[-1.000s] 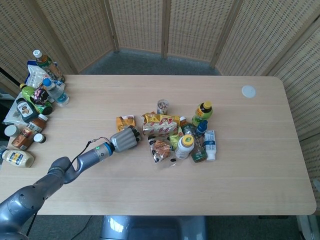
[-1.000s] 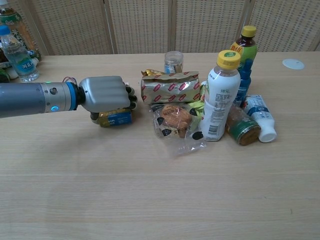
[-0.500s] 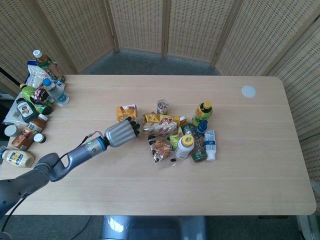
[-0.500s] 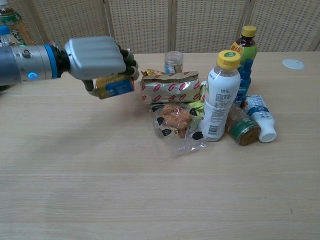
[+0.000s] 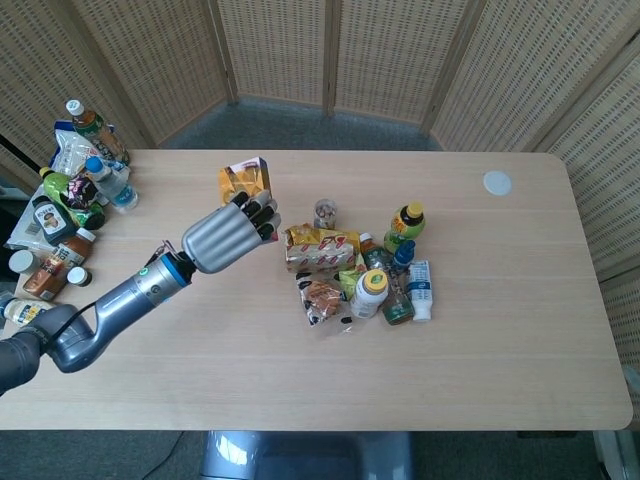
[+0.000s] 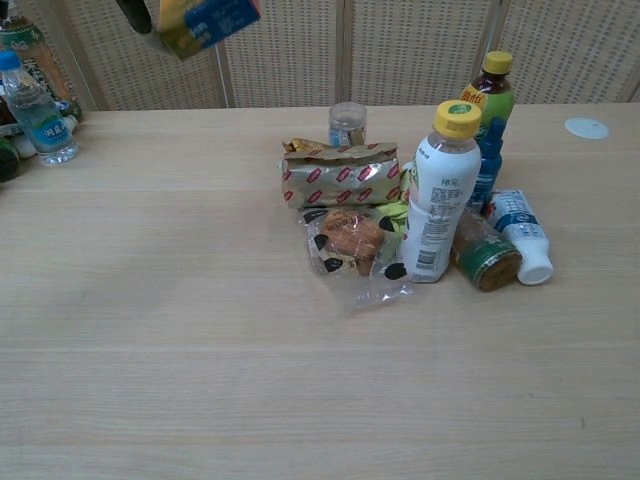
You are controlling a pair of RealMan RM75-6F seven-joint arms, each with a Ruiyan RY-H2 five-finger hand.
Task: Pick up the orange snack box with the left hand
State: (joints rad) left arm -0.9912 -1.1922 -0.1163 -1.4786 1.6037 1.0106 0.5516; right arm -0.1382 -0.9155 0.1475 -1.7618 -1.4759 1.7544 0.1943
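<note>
From the head view, your left hand (image 5: 222, 236) has its fingers (image 5: 258, 210) wrapped around the lower part of the orange snack box (image 5: 245, 181), which stands well above the bench (image 5: 520, 330), to the left of the snack pile and slightly farther back. The box looks like thin printed card: light, fairly stiff along its edges but easy to crush across its broad faces, and glossy enough to slide. You hold it low, near one end, so the free top can swing; a grip across the narrow sides nearer the middle would steady it, in my judgement, with moderate squeeze only. Your right hand is not in view.

A second ago the box lay on the bench just left of the red-and-gold packet (image 5: 321, 247), under your hand; half a second ago it was already well clear of the surface. Now it is raised far higher, almost straight up.

From the chest view, only the bottom of the box (image 6: 208, 22) shows at the top left edge, tilted, with a dark sliver of the hand beside it. Earlier the whole hand and forearm filled the left of this view at bench level. The white bottle (image 6: 439, 190) and the rest of the pile have not shifted.
</note>
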